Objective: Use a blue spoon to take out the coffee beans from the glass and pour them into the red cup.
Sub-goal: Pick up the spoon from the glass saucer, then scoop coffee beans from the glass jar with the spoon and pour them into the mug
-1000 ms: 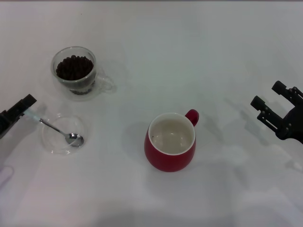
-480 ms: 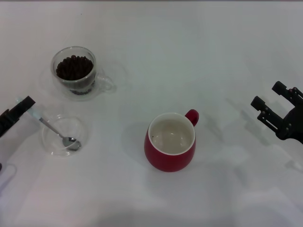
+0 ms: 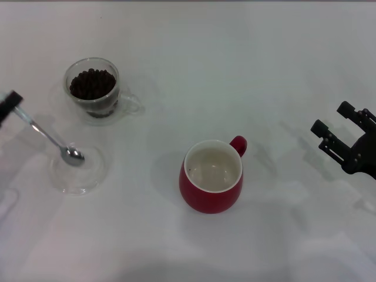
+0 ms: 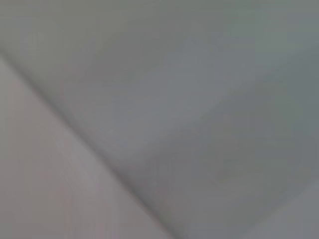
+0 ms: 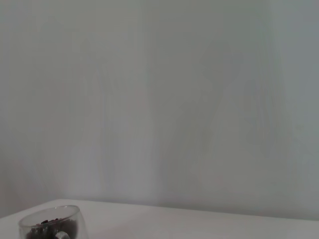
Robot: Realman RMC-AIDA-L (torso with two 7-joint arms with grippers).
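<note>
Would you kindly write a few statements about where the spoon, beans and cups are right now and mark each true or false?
1. The left gripper holds the blue spoon. True.
2. The coffee beans are in the red cup. False: they fill the glass; the cup holds next to nothing.
3. The spoon's bowl is over the saucer. True.
4. The right gripper grips the red cup. False: it is open, well off to the cup's right.

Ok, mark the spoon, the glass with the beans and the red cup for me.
blue spoon point(image 3: 73, 154), head view, on its metal bowl above the saucer.
glass point(image 3: 115, 97), head view, on its clear wall beside the beans.
red cup point(image 3: 210, 198), head view, on its red outer wall.
</note>
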